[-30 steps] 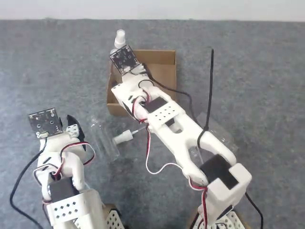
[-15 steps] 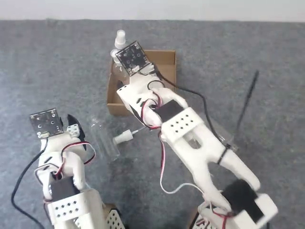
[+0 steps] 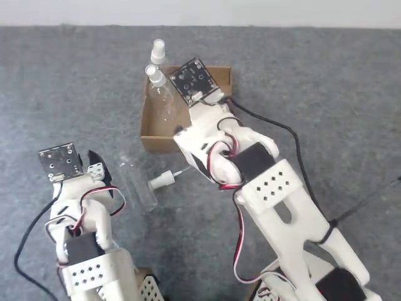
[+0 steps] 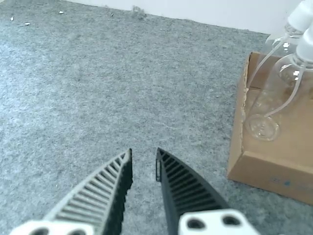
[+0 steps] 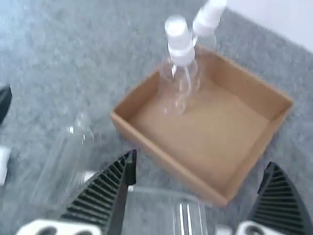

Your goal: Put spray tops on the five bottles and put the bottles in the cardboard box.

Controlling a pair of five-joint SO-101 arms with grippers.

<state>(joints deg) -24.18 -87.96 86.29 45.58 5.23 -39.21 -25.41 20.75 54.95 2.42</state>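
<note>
The cardboard box sits at the table's centre back. Two clear bottles with white spray tops stand in its far-left corner, one in front of the other. My right gripper is wide open above the box's near wall, on the right arm. A clear shape that I cannot identify lies low between its jaws. An uncapped bottle and a loose spray top lie in front of the box. My left gripper hangs over bare carpet left of them, fingers a narrow gap apart.
Grey carpet covers the table, with free room to the left and the far right. A white wall runs along the back edge. The right arm's black cable loops over the carpet beside the box.
The right arm has pulled back and swung right from the box's far-left corner, uncovering the nearer capped bottle standing there. The left arm has kept still.
</note>
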